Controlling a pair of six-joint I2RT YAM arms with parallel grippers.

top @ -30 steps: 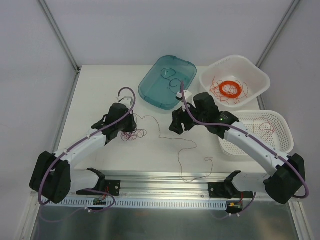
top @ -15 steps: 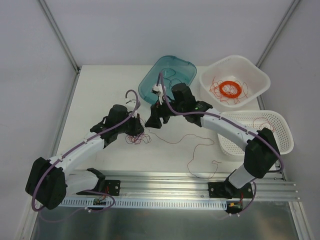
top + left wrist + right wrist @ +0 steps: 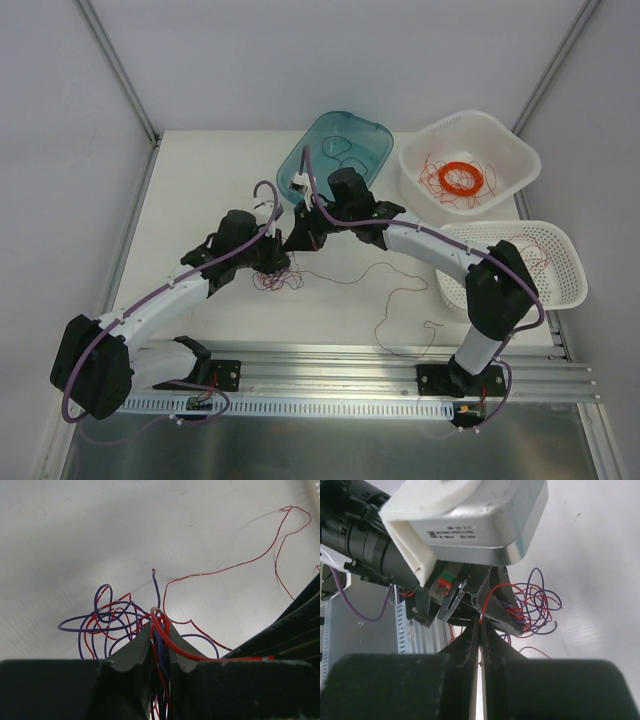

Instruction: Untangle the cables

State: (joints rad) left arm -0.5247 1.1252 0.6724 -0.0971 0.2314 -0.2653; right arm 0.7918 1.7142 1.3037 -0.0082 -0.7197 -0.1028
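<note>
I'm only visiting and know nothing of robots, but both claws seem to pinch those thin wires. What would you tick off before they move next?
1. The left gripper shut on the cables: ok.
2. The right gripper shut on one red wire: ok.
3. That red wire free of the left gripper's pinch: cannot tell, it emerges right at it.
4. Room between the two grippers: not ok, nearly touching.
5. The loose red strand lying free on the table: ok.
</note>
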